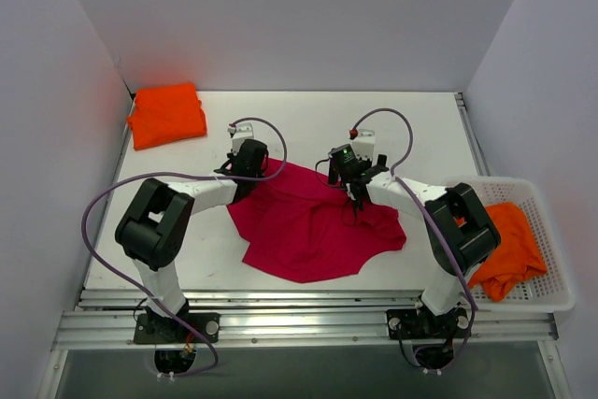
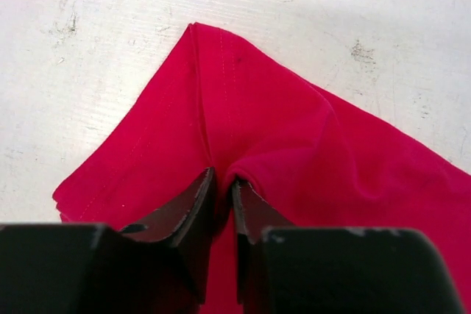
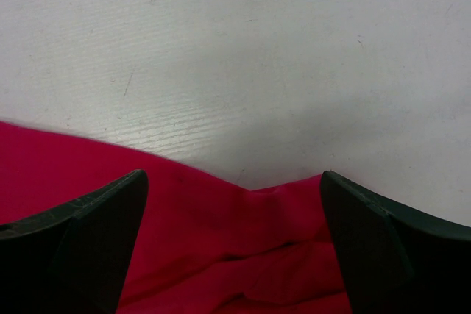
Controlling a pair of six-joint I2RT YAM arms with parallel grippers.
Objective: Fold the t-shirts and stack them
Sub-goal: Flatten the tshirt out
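Note:
A crimson-pink t-shirt lies spread and rumpled on the white table. My left gripper is shut on a pinch of its left corner, shown close in the left wrist view with the cloth bunched between the fingers. My right gripper is open, its fingers straddling a wrinkled edge of the shirt close above it, near the shirt's far right side. A folded bright orange t-shirt lies at the far left corner. Another orange t-shirt lies crumpled in the basket.
A white plastic mesh basket stands at the table's right edge. Grey walls close in the back and both sides. The bare white table runs behind the pink shirt.

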